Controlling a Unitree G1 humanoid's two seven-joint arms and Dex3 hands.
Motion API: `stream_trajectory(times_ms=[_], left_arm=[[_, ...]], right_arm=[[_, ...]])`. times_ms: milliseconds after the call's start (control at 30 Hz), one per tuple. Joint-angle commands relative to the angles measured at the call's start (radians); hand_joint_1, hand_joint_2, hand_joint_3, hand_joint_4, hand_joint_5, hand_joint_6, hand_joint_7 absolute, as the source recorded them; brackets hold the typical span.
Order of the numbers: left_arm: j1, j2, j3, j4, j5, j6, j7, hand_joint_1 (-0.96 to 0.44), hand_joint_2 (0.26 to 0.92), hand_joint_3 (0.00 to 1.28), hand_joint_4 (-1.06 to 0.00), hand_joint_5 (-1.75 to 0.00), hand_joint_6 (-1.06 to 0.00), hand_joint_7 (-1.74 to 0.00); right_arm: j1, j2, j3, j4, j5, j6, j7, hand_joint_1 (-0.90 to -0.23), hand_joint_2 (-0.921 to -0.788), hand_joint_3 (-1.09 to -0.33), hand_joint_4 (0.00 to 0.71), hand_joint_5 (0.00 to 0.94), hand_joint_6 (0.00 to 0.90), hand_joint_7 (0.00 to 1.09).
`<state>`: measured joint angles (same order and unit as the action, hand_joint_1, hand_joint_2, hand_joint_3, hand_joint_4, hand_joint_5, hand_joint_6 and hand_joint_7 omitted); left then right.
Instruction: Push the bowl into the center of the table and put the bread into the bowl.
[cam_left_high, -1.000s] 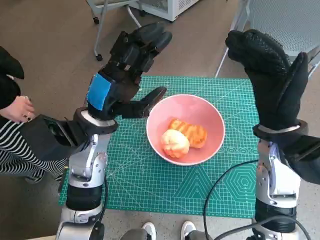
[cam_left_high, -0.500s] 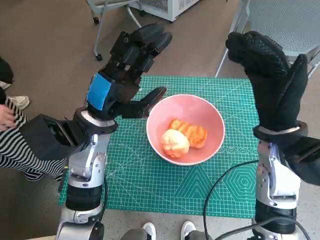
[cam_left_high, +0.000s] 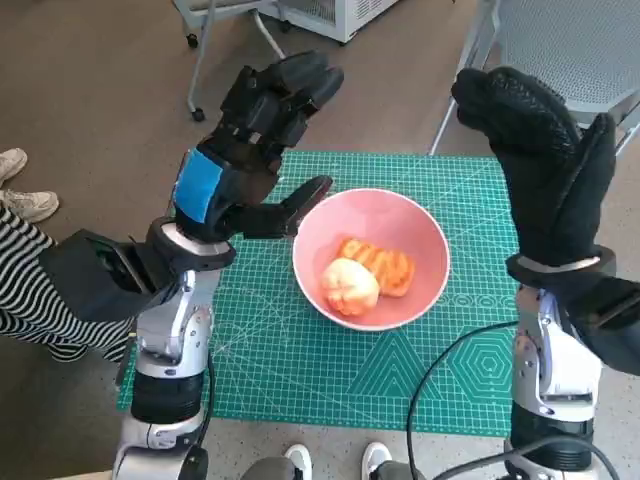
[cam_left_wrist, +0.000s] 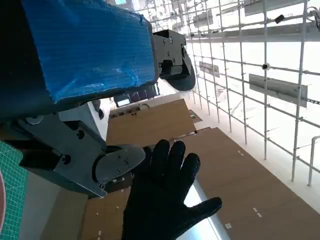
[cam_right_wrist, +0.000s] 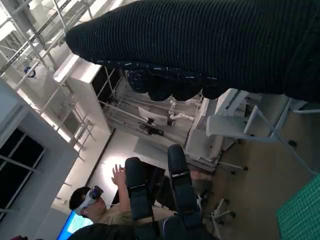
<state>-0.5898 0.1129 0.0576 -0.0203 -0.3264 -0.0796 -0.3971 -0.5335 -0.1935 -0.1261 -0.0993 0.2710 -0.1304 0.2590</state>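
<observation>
**Bowl mid-mat, bread inside, both hands raised and empty**

Head view. One pink bowl (cam_left_high: 371, 257) sits near the middle of the green cutting mat (cam_left_high: 300, 370), slightly right of frame centre. Mat shows on all sides of the bowl: a broad strip below it toward the lower edge of the frame, a narrower strip above, and open mat to its left and right. The mat's near edge runs along the lower part of the frame; its left edge passes behind the left forearm.

Count in bowl: two bread pieces. One pale bread roll (cam_left_high: 349, 286) at lower left of the bowl floor, one orange-brown bread (cam_left_high: 379, 264) just beside it to the upper right, the two touching.

Left hand (cam_left_high: 250, 150): upper left of centre, held above the mat, fingers apart, holding nothing. Its thumb tip lies at the bowl's left rim in the picture; cannot tell whether it touches.

Right hand (cam_left_high: 545, 165): right side of frame, raised upright beside the bowl, fingers extended and close together, thumb apart, holding nothing. The left wrist view shows the same glove (cam_left_wrist: 162, 200) with fingers spread.

Surroundings: one person (cam_left_high: 30, 290) in striped clothing at the left edge, two shoes (cam_left_high: 22, 185) on the floor there; a chair (cam_left_high: 570, 50) at upper right.
</observation>
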Motion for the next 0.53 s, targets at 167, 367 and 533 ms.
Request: stream_trajectory(times_ms=[167,367,533], left_arm=[[0.006,0.003,0.002,-0.023,-0.003,0.005,0.004,-0.03,0.681,0.73,0.0,-0.48,0.0,-0.78],[0.007,0.005,0.003,-0.024,-0.002,0.007,0.005,-0.04,0.68,0.73,0.0,-0.48,0.0,-0.78],[0.008,0.005,0.003,-0.026,-0.002,0.007,0.005,-0.04,0.678,0.73,0.0,-0.48,0.0,-0.78]], right_arm=[[0.024,-0.006,-0.003,0.0,-0.005,0.012,0.002,-0.673,-0.921,-0.635,0.206,0.0,0.071,0.57],[0.026,-0.006,-0.002,-0.005,-0.007,0.015,-0.001,-0.678,-0.921,-0.634,0.207,0.001,0.072,0.57],[0.026,-0.005,-0.002,-0.007,-0.008,0.018,-0.002,-0.684,-0.921,-0.633,0.207,0.001,0.072,0.57]])
